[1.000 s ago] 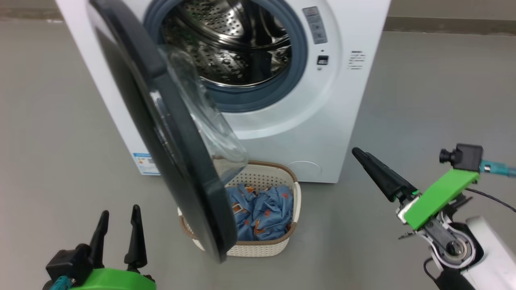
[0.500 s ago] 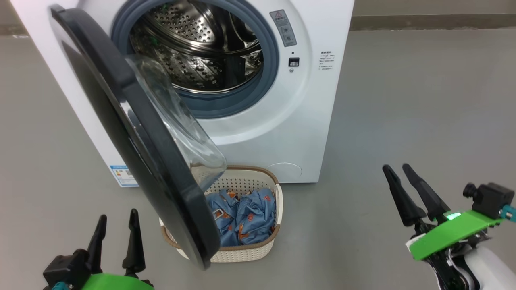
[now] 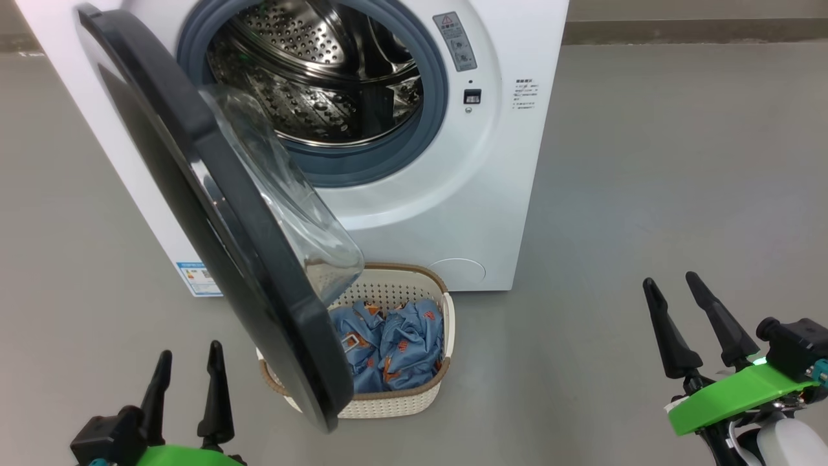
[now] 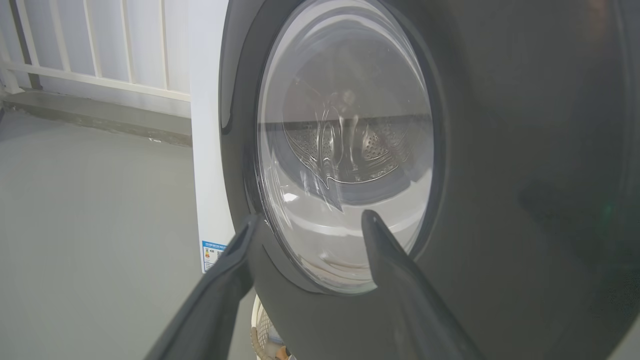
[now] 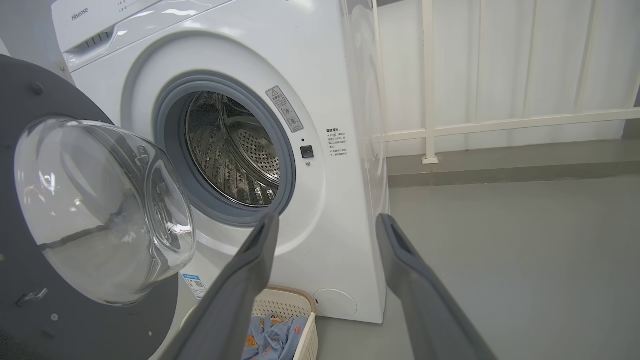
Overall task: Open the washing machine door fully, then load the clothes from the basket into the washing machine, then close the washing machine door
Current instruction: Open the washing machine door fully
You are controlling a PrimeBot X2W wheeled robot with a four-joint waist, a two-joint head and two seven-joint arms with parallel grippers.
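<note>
step in hand (judged): door opening, not yet finished. washing machine door [image 3: 174,162] stands approx half-swung, hinged at the left side of the washing machine [image 3: 491,194]. its free edge hangs over the left part of the basket [image 3: 388,404].

orientation: door is round, so no true long axis. seen edge-on in head view, its line runs upper left to lower centre, free edge twd the robot. glass bowl [image 3: 284,194] bulges right, twd the drum [image 3: 323,84]. outer black face looks left, and sits close ahead of the left claw in left wrist view.

claws: left gripper [image 3: 190,349] spread, empty, low left. right gripper [image 3: 671,279] spread, empty, well apart from the door.

clothes [image 3: 394,343] lie in the basket, on the floor just in front of the machine.

how to do well (opinion): push or hook at the dark rim nr the free edge, not the glass. follow the arc abt the hinge and swing it further left. keep fingers above the basket rim. go on til the basket is uncovered.
</note>
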